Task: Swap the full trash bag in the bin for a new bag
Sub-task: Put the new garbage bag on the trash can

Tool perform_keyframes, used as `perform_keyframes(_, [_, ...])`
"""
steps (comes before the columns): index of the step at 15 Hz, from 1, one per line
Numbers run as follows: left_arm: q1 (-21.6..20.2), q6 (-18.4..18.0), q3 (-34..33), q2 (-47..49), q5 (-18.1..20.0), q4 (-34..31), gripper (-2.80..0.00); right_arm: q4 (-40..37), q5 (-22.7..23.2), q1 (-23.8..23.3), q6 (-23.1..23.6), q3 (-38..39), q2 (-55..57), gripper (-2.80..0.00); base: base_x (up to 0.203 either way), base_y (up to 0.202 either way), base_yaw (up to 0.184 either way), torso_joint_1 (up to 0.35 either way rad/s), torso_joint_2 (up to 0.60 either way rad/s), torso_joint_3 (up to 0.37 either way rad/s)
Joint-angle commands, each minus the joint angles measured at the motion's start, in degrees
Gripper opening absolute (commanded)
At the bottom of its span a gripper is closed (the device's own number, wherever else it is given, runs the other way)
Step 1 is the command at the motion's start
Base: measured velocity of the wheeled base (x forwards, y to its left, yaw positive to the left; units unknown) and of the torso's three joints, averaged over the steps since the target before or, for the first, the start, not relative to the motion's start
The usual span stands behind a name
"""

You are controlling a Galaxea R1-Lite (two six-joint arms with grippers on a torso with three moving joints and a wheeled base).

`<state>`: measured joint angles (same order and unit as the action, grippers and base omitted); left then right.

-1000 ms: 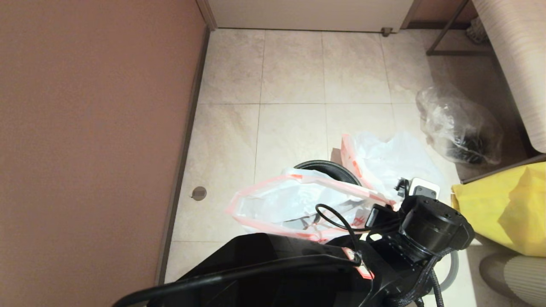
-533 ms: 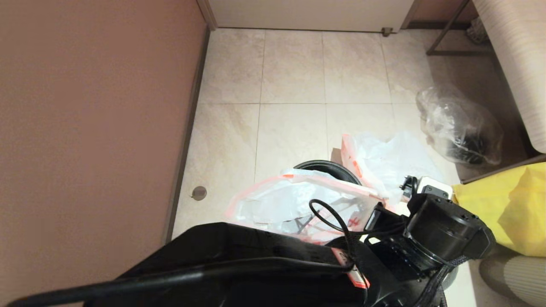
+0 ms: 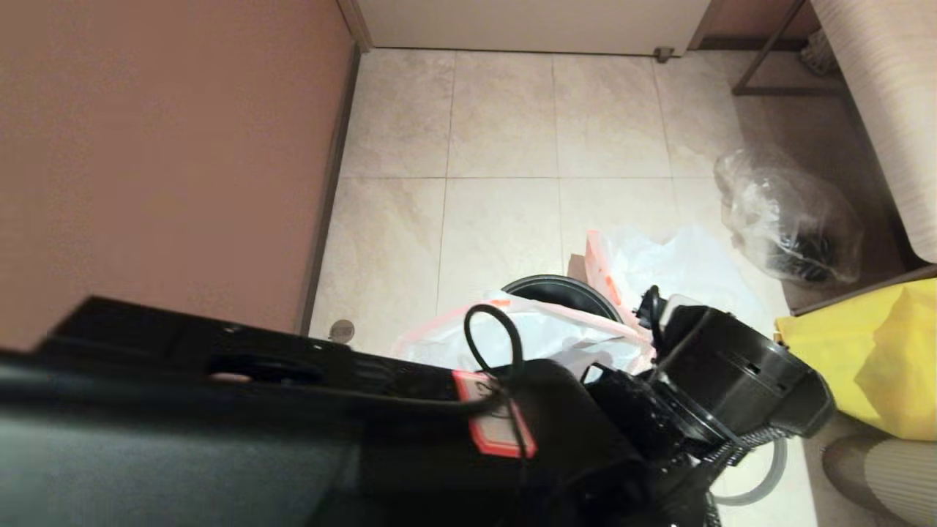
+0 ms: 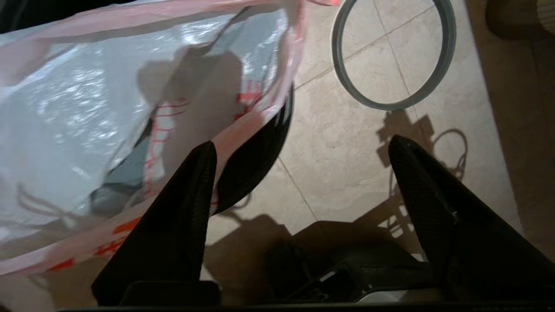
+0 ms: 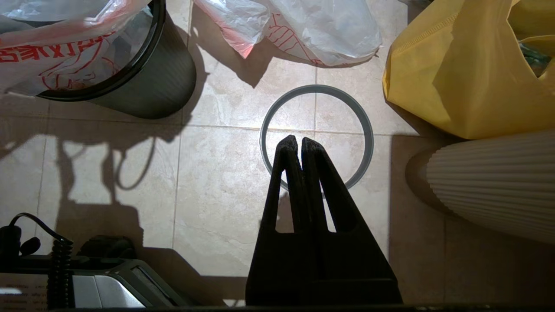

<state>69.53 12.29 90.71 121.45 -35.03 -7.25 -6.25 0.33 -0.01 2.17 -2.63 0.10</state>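
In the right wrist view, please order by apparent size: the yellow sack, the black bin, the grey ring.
1. yellow sack, though cut by the picture's edge
2. bin, also partly cut off
3. grey ring

Bin and ring look close; unsure.

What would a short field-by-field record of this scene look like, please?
new bag: draped across the bin's mouth, edge spilling over the rim
bin: upright on the floor
ring: flat on the floor, off the bin
full bag: on the floor beside the bin
left gripper: open, by the new bag's edge at the bin
right gripper: shut, empty, above the ring
yellow sack: beside the ring
clear bag: on the floor farther off, dark contents
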Motion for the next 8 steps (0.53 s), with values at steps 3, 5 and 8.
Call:
perform_keyframes(3, [-3.93,1.11,-13.42,-14.05,1.25,-0.37,-2.80,-0.06,0.02,0.01,0.03,0.00,0.08,-2.80,0.000,0.000,0.000,0.000,0.00,0.000])
perform_keyframes(5, [-7.98,1.71,-21.39,-20.62,1.39,-0.28,-2.80,0.01,0.02,0.01,0.03,0.00,0.08,-2.80,0.000,0.000,0.000,0.000,0.00,0.000])
perform_keyframes(8, [-17.38,2.79,-27.32,-28.74,-0.07,-0.19,-2.80,0.01,0.02,0.01,0.03,0.00,0.08,-2.80,0.000,0.000,0.000,0.000,0.00,0.000])
